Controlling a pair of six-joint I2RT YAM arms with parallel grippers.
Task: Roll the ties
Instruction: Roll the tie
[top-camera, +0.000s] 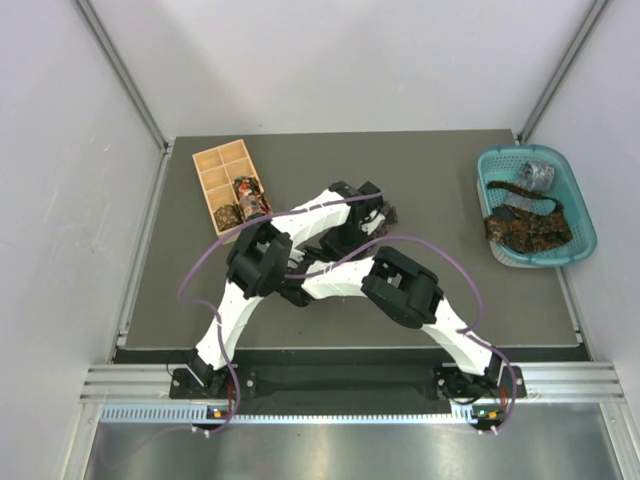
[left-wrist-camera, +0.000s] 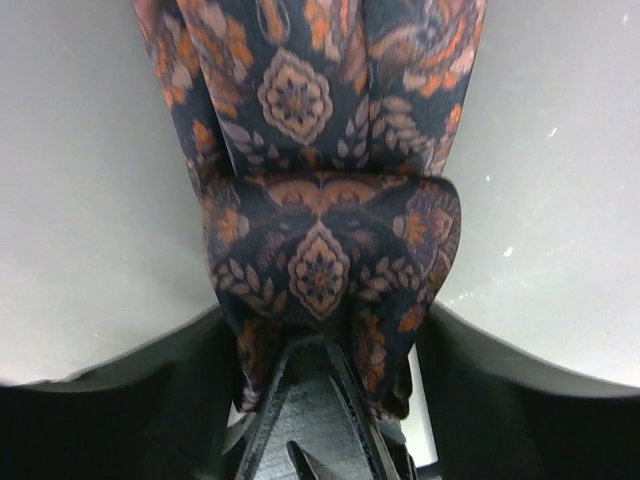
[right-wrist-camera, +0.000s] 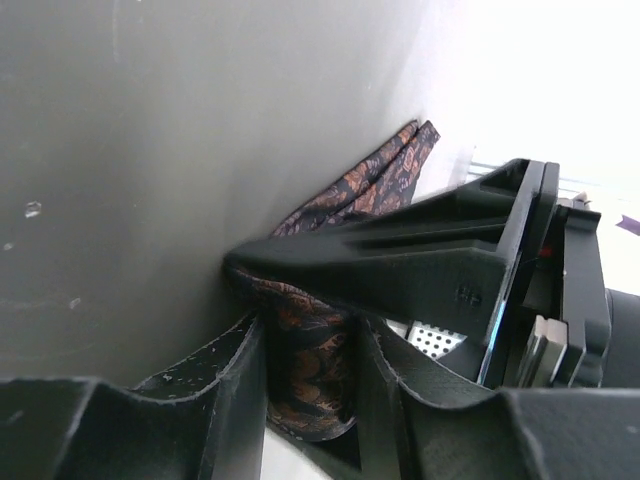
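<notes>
One of the ties, dark with an orange-brown paisley pattern, is partly rolled into a coil (left-wrist-camera: 325, 265), and its flat strip (left-wrist-camera: 300, 80) runs away over the grey table. My right gripper (right-wrist-camera: 308, 335) is shut on the coil (right-wrist-camera: 310, 370), one finger on each side. My left gripper (left-wrist-camera: 325, 330) stands open around the same coil, with a bright gap at its right finger (left-wrist-camera: 500, 400). One right finger (left-wrist-camera: 320, 410) shows end-on under the coil. In the top view the crossed arms hide the coil and both grippers.
A tan wooden compartment box (top-camera: 215, 170) at the back left holds rolled ties (top-camera: 248, 190). A teal basket (top-camera: 585, 215) at the back right holds loose ties, one dark and orange-speckled (top-camera: 527, 228), one grey (top-camera: 535, 176). Both arms cross over the table's middle.
</notes>
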